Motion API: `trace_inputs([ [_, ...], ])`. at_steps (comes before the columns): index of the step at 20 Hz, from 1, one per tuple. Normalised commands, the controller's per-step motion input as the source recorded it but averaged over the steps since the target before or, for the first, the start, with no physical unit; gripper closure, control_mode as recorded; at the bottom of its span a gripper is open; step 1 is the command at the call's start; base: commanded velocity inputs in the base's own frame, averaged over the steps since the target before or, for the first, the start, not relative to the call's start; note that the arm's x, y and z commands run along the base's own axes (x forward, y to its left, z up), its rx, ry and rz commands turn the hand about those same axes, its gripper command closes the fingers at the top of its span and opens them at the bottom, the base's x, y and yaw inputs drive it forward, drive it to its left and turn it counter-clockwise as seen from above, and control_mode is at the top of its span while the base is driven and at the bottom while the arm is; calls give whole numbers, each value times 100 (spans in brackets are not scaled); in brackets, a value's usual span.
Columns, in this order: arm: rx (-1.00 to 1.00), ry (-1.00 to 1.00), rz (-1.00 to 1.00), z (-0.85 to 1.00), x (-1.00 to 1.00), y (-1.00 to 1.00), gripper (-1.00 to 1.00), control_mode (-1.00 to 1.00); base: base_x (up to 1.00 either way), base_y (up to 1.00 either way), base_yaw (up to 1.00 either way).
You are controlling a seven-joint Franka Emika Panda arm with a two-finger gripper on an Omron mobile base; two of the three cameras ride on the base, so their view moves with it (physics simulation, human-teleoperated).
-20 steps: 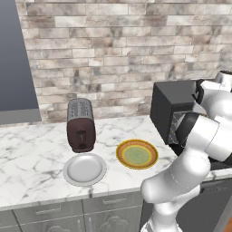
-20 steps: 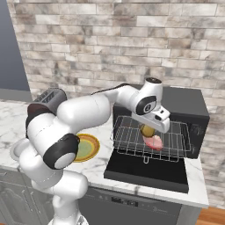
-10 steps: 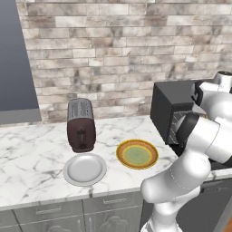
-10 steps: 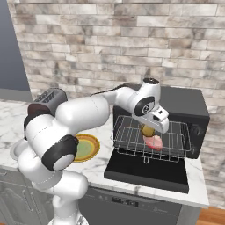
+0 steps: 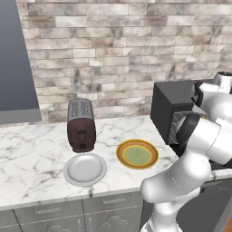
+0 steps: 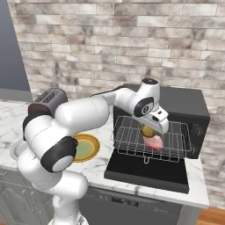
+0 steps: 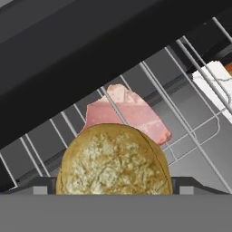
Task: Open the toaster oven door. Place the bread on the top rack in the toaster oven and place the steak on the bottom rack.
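With the toaster oven door (image 6: pixel 147 172) down and the steak (image 6: pixel 154 141) racked, we judge only release remains: the gripper (image 6: pixel 149 131) spans the bread (image 7: pixel 114 161) with jaws wide over the top rack (image 6: pixel 176 132).

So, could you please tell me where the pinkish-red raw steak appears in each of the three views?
Left base view: I cannot find it; the white arm covers the oven's open front.
Right base view: the pinkish-red raw steak lies right of centre, among the pulled-out wire racks.
Hand view: it sits at centre, behind the round tan bread roll, seen through wire bars.
Shared landmark: the black toaster oven.
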Motion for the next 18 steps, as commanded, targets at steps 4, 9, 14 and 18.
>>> trace_inputs([
  [4, 0, 0, -1, 0, 0, -12, -100, -100, 0, 0, 0],
  [9, 0, 0, 0, 2, 0, -15, -100, -100, 0, 0, 0],
  [14, 0, 0, 0, 8, 0, -8, -100, -100, 0, 0, 0],
  [18, 0, 0, 0, 7, 0, -5, -100, -100, 0, 0, 0],
])
